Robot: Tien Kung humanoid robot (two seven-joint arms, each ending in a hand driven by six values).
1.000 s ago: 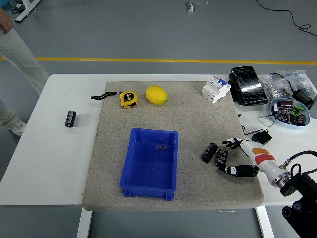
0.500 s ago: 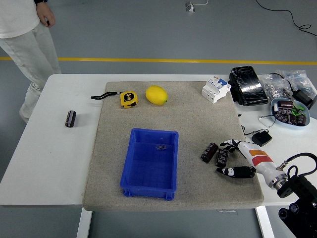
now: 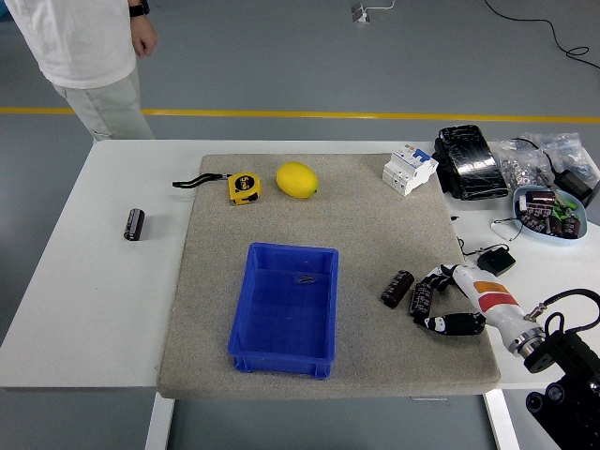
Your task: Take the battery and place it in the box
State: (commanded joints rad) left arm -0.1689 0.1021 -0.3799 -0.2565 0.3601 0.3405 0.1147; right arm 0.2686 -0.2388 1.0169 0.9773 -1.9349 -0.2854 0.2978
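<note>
Your right hand [image 3: 448, 300] at mat's [image 3: 375, 234] near right corner, fingers curled around one battery [image 3: 421, 298]; second battery [image 3: 397, 288] just left, free. Box [image 3: 284, 307] left of those. Third battery [image 3: 134, 224] on bench [image 3: 103, 300] off mat's left. Person [image 3: 89, 56] beyond far-left corner.

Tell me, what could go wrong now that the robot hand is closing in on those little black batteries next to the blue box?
Two batteries lie side by side: the robot hand is at the nearer battery, and its fingers could nudge the second battery and roll it away. The grip looks incomplete, so the round battery may slip on lifting. Also, the blue box sits to the left past the second battery, so a low carry might knock that one.
</note>
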